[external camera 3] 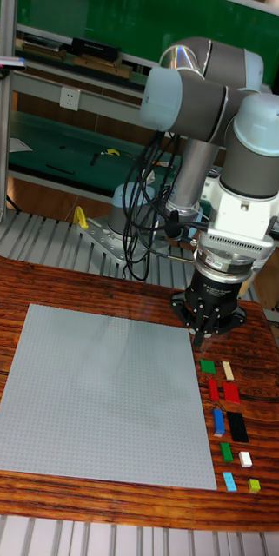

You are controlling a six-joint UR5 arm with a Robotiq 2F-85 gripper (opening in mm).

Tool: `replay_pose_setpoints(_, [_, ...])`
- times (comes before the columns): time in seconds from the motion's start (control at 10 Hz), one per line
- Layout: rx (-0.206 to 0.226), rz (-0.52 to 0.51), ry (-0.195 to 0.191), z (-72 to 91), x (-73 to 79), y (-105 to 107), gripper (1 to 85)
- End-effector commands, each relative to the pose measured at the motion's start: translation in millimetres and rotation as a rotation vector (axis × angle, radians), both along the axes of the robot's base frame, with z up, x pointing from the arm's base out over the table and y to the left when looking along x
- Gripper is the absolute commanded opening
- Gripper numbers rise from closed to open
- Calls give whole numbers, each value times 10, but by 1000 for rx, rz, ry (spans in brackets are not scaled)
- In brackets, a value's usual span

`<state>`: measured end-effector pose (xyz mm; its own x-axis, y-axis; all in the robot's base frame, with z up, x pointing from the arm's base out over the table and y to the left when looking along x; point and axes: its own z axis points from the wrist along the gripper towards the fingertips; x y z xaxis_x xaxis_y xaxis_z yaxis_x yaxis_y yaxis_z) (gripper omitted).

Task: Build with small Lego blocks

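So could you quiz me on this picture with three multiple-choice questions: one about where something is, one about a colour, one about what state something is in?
1. Where do the loose Lego bricks lie?
A. On the grey baseplate
B. On the wooden table, right of the baseplate
C. On the metal shelf behind

2. What colour is the brick at the far left of the cluster's top row?
A. Green
B. Orange
C. Purple

3. What is on the baseplate?
A. A finished tower
B. One red brick
C. Nothing built yet

Answers:
1 B: the bricks sit on the wooden table beside the baseplate.
2 A: the green brick lies just below the gripper.
3 C: its grey surface is bare.
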<state>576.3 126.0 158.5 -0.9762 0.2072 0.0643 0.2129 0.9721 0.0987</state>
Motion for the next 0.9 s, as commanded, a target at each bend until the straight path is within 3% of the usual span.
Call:
replay_pose_setpoints(0.0, [-34, 36, 0, 2, 2, -89, 23])
replay_pose_setpoints(0.2, [-37, 42, 15, 3, -37, -97, 87])
replay_pose_setpoints(0.4, [-25, 62, 3, 4, -14, -69, 163])
replay_pose_setpoints(0.8, [-6, 84, -46, -164, 147, 186, 257])
